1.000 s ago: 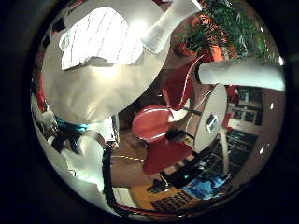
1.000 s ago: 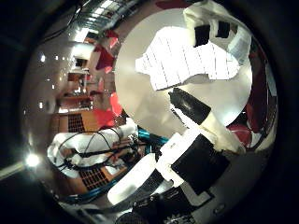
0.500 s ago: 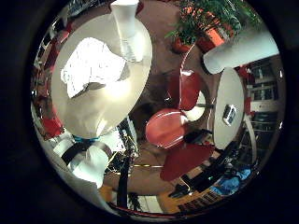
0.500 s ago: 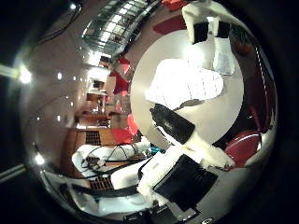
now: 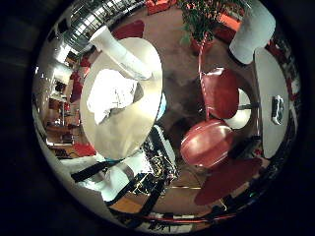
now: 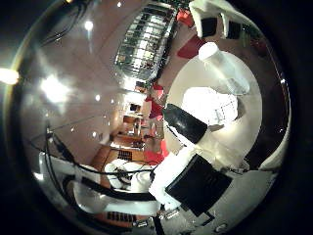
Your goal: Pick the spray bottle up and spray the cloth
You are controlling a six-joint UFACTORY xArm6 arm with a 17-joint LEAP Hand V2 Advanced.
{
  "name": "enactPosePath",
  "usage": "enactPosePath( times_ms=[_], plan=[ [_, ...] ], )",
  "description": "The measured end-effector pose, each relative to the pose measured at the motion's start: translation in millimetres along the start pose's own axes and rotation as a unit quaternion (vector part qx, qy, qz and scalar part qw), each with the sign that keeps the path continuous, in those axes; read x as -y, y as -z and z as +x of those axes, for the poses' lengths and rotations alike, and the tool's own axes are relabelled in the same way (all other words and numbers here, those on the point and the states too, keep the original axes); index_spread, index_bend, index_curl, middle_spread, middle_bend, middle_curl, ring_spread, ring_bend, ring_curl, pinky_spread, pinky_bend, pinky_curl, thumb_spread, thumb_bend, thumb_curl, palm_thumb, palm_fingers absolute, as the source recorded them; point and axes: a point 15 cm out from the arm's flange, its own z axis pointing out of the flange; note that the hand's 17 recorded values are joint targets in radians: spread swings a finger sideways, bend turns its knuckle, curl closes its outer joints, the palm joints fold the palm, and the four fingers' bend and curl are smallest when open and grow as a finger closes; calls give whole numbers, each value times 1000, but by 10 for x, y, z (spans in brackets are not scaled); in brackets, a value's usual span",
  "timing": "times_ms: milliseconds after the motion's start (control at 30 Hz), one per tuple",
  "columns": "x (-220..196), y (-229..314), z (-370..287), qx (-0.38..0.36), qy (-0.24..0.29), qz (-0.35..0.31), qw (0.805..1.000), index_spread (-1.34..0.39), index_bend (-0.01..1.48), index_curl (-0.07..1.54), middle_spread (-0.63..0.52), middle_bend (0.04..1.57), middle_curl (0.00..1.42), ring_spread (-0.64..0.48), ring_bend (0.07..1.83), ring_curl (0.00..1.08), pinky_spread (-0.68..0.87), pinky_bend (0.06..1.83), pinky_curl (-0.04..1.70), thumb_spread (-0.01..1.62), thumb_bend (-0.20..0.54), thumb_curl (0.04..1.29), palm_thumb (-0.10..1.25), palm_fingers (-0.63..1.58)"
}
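1. Looking down from high above a round pale table (image 5: pixel 129 129), seen small and well below the palm.
2. Beside that table: two red chairs (image 5: pixel 209 142), one with its seat close to the table's edge, the other (image 5: pixel 221 91) just behind it, next to a second pale table (image 5: pixel 268 98) with a small dark object (image 5: pixel 278 109) on it.
3. Farther off on the brown floor: a potted plant (image 5: pixel 202 22) and a thick white column (image 5: pixel 252 27).
4. Lying crumpled on the round table, toward its middle: a white cloth (image 5: pixel 110 93).
5. Standing right beside the cloth, touching or nearly touching its edge: a white spray bottle (image 5: pixel 120 51), untouched on the tabletop.
6. Reaching into the thumb-side view: the hand (image 6: pixel 195 161), white and black, with one black-tipped finger (image 6: pixel 183 122) stretched out straight and others (image 6: pixel 215 19) extended at the view's edge; released, nothing in its grasp, well apart from bottle and cloth.
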Motion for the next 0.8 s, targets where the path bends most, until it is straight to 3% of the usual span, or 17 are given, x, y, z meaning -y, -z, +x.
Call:
enactPosePath(
  times_ms=[133, 367, 600, 800],
  plan=[
    [51, 2, 176, 26, -9, 22, 999, -309, 160, 415, -93, 428, 426, 92, 458, 237, 388, 259, 222, 1101, -26, 284, 566, 322],
    [327, -30, 460, 112, -20, 111, 987, -252, 156, 339, 2, 315, 391, 169, 441, 236, 408, 357, 271, 1059, -24, 301, 559, 213],
    [453, -177, 763, 173, -42, 151, 972, -230, 154, 305, 40, 288, 380, 181, 434, 239, 423, 369, 283, 1056, -24, 307, 558, 177],
    [481, -411, 931, 209, -59, 146, 965, -223, 156, 292, 51, 290, 380, 182, 431, 243, 418, 356, 286, 1056, -24, 310, 558, 175]
  ],
)
